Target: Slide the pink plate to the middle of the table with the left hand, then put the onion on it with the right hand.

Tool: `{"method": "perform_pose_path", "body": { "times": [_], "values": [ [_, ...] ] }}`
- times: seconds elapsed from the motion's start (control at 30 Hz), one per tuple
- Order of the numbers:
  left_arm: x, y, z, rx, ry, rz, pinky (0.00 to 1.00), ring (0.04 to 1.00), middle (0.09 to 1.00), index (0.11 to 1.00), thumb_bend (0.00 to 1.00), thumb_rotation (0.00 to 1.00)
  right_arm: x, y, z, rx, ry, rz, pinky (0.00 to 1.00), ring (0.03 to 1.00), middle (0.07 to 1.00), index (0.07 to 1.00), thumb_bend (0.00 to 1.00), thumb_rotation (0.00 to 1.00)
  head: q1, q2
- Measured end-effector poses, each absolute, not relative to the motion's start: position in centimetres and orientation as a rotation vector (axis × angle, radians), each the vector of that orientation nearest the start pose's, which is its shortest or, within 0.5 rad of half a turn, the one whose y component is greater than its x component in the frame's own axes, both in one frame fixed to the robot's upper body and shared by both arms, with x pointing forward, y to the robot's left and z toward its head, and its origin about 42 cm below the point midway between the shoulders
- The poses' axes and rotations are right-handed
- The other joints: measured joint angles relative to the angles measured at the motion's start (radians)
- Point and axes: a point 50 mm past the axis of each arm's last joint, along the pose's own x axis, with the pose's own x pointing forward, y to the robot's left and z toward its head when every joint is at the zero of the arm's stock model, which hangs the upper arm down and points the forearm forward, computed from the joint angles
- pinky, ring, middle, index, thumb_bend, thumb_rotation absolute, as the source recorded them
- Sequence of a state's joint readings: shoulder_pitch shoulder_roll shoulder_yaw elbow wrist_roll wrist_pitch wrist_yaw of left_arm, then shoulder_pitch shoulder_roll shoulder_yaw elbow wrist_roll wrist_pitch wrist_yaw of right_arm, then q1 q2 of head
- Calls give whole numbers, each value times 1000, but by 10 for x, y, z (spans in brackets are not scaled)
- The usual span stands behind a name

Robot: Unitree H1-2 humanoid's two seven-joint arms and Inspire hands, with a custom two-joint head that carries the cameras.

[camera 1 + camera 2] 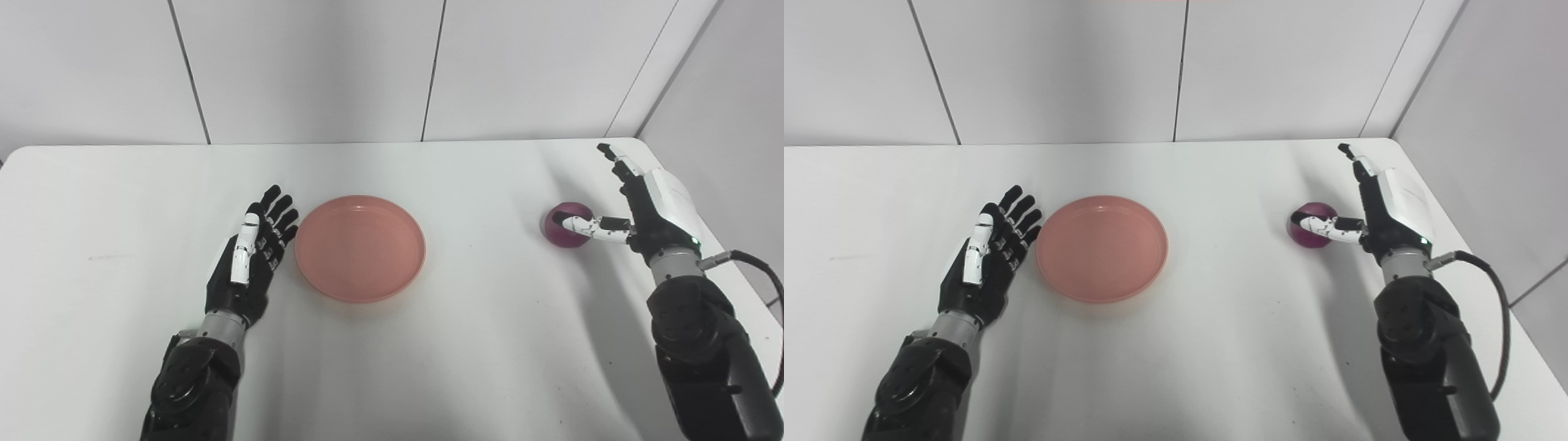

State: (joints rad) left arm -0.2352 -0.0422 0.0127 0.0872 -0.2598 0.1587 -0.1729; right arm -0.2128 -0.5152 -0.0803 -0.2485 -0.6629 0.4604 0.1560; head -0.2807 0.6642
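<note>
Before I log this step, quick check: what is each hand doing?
Left hand: open, holding nothing, beside the pink plate.
Right hand: open, thumb over the onion, not gripping it.

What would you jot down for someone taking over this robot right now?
Left hand: open, flat beside the round pink plate's left rim, holding nothing.
Right hand: open, thumb across the small purple onion, fingers not closed.
Plate is empty, near the middle of the white table. Onion sits on the table, far right.
Done: plate seems placed.
Left: grasp onion, set it on plate.
</note>
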Motion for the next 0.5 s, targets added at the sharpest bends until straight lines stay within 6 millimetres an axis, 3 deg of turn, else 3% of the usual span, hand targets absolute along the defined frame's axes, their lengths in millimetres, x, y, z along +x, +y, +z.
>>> {"method": "perform_pose_path", "body": {
  "times": [0.5],
  "values": [
    [356, 171, 134, -314, -2, -280, 959, 956, 964, 942, 476, 1000, 337, -388, 234, -1071, 122, -293, 796, 890, 919, 916, 1000, 394, -11, -3]
  ]
}}
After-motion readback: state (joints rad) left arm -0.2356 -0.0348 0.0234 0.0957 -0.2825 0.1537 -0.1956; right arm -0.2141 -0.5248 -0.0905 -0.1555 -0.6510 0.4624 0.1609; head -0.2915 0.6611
